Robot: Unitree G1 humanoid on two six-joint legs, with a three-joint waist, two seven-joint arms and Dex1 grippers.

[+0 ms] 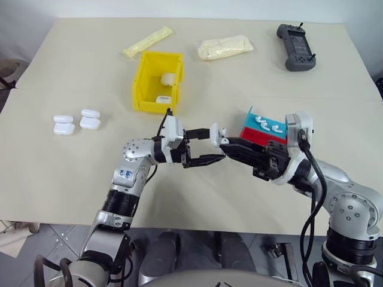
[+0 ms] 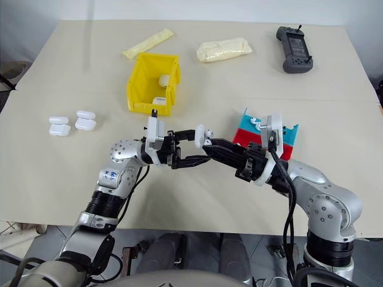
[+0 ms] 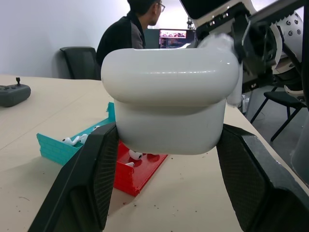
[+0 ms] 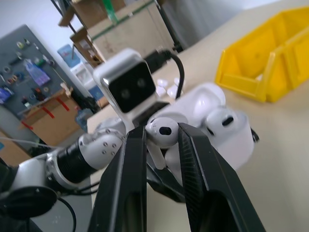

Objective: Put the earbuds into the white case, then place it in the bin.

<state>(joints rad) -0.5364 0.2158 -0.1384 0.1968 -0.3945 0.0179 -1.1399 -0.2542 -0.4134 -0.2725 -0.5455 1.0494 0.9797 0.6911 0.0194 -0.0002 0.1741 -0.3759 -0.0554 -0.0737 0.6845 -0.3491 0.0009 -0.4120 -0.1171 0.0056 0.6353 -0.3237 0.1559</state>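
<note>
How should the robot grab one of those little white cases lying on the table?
Take a closed white case across its two long flat sides, coming straight down from above. They lie flat in a tight cluster, so the outermost is probably easiest. The left end effector grips its open white case across the body similarly.

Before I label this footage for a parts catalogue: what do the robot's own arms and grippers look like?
Both arms are silver-grey metal with rounded joints and black ribbed sections. The left arm has small blue markings. A thick black cable loops along the right arm. Each gripper, left and right, has two black fingers and a white wrist block.
</note>
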